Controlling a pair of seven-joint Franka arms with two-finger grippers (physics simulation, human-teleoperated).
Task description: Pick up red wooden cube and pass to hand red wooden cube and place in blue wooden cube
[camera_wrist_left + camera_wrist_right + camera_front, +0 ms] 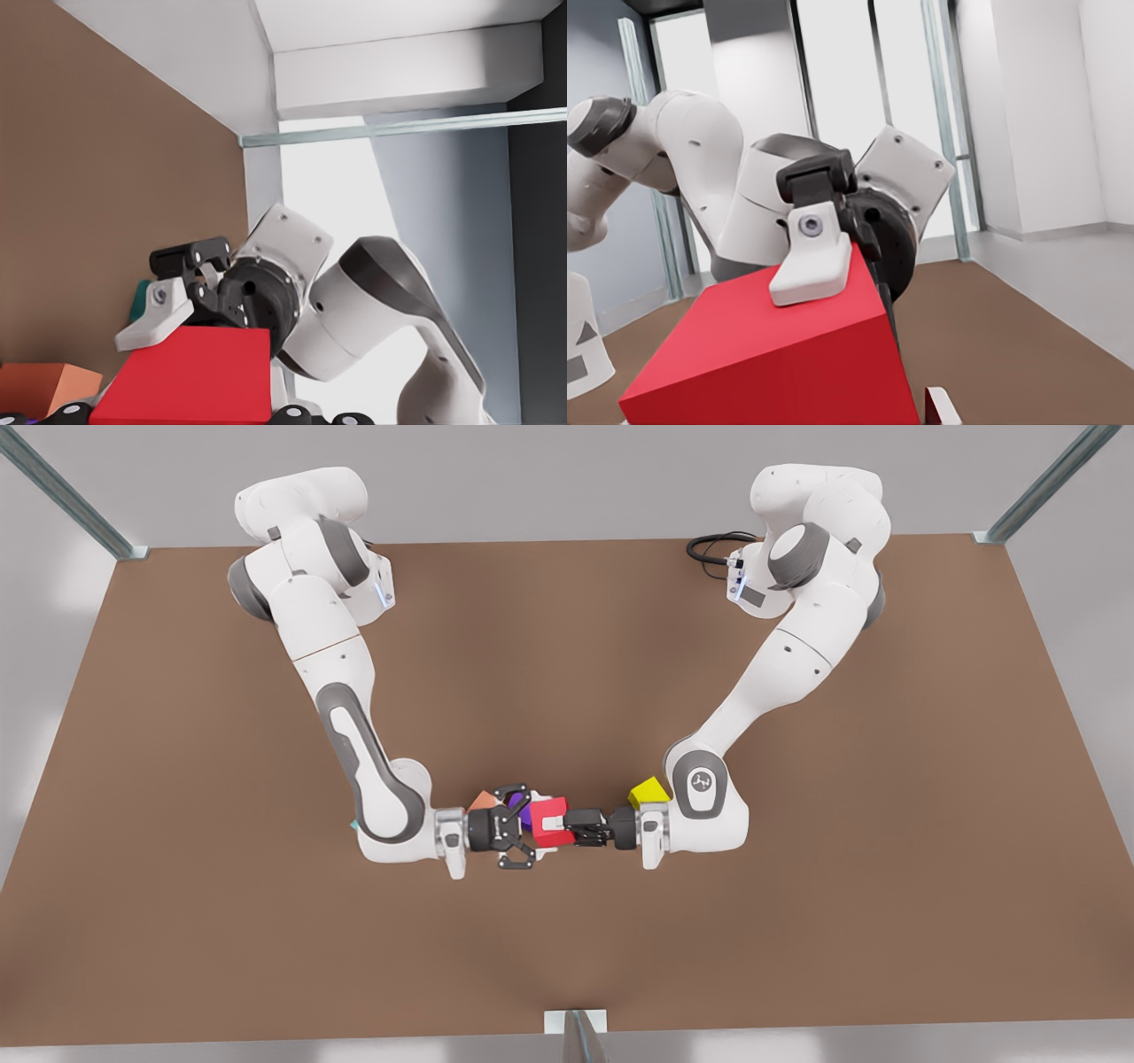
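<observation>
Clamped in the left gripper (571,829), just beside the purple cube (516,808): the red wooden cube (551,821). Spread wide on the purple cube's side: the right gripper (531,825). Best to centre those jaws squarely over free red faces, close firmly, and only then loosen the left.

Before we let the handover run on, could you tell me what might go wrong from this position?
1. The red wooden cube seems held only by the left pincer, gripping near one edge; it may twist or slip.
2. The right pincer is open around the cube; if the left lets go first, the cube probably drops near the purple cube and salmon-orange cube.
3. The two pincers are very close, so their fingers may collide.
</observation>
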